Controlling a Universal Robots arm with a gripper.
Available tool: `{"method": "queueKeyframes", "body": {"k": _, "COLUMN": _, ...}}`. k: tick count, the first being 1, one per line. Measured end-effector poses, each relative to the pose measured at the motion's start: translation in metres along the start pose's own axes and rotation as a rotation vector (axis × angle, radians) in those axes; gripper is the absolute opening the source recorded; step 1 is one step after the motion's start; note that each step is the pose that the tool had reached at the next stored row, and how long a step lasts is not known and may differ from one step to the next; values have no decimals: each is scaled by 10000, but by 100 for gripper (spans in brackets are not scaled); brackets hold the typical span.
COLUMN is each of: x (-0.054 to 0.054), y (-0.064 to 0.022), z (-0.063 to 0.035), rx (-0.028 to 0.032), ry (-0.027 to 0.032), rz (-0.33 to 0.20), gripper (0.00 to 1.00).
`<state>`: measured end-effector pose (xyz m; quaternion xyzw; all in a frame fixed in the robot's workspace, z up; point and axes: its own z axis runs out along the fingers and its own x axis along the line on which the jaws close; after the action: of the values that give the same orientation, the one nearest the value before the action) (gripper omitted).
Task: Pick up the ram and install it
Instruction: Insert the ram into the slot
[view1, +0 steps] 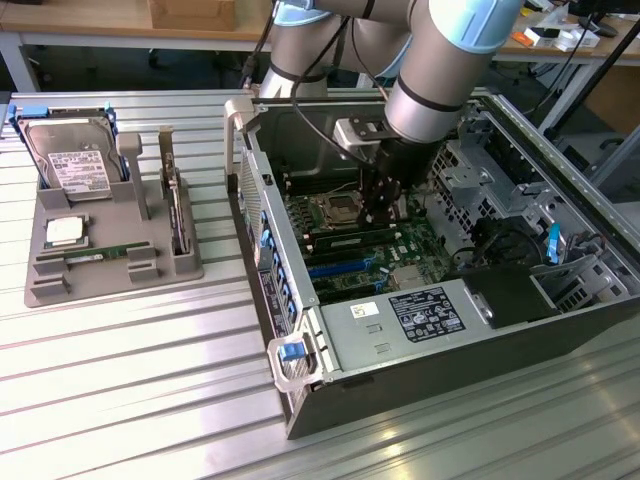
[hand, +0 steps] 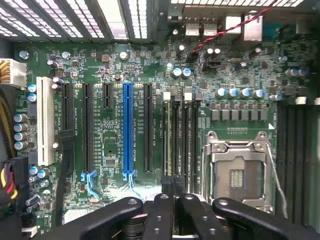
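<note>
A thin green ram (view1: 95, 256) with a small white label lies flat in the grey tray (view1: 110, 287) at the exterior view's left. My gripper (view1: 378, 215) is down inside the open computer case (view1: 420, 390), over the motherboard's memory slots (hand: 179, 135). A long dark stick (view1: 352, 243) sits along those slots right under my fingertips. In the wrist view my gripper (hand: 172, 192) is shut, its black fingers (hand: 161, 210) pressed together at the end of the slots. I cannot tell whether they pinch the stick or only rest on it.
The tray also holds a silver hard drive (view1: 72, 165) and a square processor chip (view1: 63, 231). An empty processor socket (hand: 239, 172) lies beside the memory slots, with a blue expansion slot (hand: 128, 130) on their other side. Drive cages and cables (view1: 520, 240) crowd the case's right.
</note>
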<state>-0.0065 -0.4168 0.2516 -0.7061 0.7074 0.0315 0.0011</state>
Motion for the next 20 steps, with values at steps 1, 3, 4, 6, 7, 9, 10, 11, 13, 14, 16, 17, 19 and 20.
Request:
{"method": "queueKeyframes", "body": {"k": 1, "x": -1, "y": 0, "z": -8, "rx": 1, "ry": -3, "rz": 0, "gripper": 10}}
{"method": "queueKeyframes", "body": {"k": 3, "x": 0, "y": -59, "z": -12, "rx": -36, "ry": -16, "rz": 4, "gripper": 10}}
{"method": "queueKeyframes", "body": {"k": 4, "x": 3, "y": -141, "z": -15, "rx": -93, "ry": -27, "rz": 4, "gripper": 10}}
{"method": "queueKeyframes", "body": {"k": 6, "x": 9, "y": -335, "z": -23, "rx": -229, "ry": -39, "rz": 10, "gripper": 10}}
{"method": "queueKeyframes", "body": {"k": 7, "x": 10, "y": -378, "z": -25, "rx": -257, "ry": -42, "rz": 10, "gripper": 10}}
{"method": "queueKeyframes", "body": {"k": 9, "x": 12, "y": -521, "z": -32, "rx": -336, "ry": -62, "rz": 13, "gripper": 10}}
{"method": "queueKeyframes", "body": {"k": 10, "x": 14, "y": -643, "z": -37, "rx": -402, "ry": -79, "rz": 16, "gripper": 10}}
{"method": "queueKeyframes", "body": {"k": 11, "x": 16, "y": -738, "z": -41, "rx": -455, "ry": -93, "rz": 17, "gripper": 10}}
{"method": "queueKeyframes", "body": {"k": 13, "x": 12, "y": -808, "z": -152, "rx": -477, "ry": -127, "rz": 16, "gripper": 10}}
{"method": "queueKeyframes", "body": {"k": 14, "x": 9, "y": -813, "z": -232, "rx": -478, "ry": -129, "rz": 16, "gripper": 10}}
{"method": "queueKeyframes", "body": {"k": 16, "x": 8, "y": -904, "z": -268, "rx": -510, "ry": -140, "rz": 18, "gripper": 10}}
{"method": "queueKeyframes", "body": {"k": 17, "x": 7, "y": -956, "z": -284, "rx": -525, "ry": -149, "rz": 17, "gripper": 10}}
{"method": "queueKeyframes", "body": {"k": 19, "x": 4, "y": -1005, "z": -351, "rx": -533, "ry": -168, "rz": 17, "gripper": 10}}
{"method": "queueKeyframes", "body": {"k": 20, "x": 1, "y": -1020, "z": -404, "rx": -533, "ry": -178, "rz": 16, "gripper": 10}}
